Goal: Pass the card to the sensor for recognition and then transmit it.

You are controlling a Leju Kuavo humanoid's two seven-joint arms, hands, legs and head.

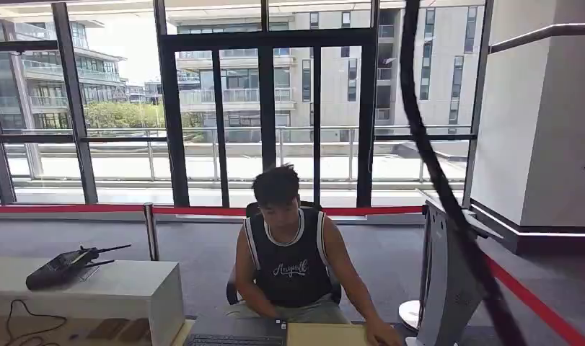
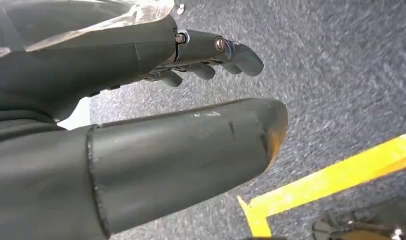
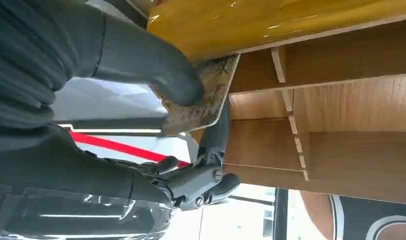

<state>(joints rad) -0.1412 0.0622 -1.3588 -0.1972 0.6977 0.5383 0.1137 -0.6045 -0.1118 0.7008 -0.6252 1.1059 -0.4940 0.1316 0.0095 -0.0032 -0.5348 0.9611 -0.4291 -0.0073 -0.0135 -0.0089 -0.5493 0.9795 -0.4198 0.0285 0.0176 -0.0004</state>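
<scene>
Your right hand (image 3: 190, 145) pinches the card (image 3: 206, 95) between thumb and finger, its free end reaching under the yellow counter edge (image 3: 271, 20), close to the wooden shelves (image 3: 341, 110); your left hand (image 2: 190, 100) hangs over grey carpet (image 2: 341, 60), fingers loosely apart, holding nothing; a person (image 1: 289, 259) sits facing you.

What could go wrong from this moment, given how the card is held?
The right hand pinches the card by one end between thumb and a finger, so it may slip or twist before reaching the sensor. The card sits close under the yellow surface and beside the wooden shelving; a bump could knock it loose.
</scene>
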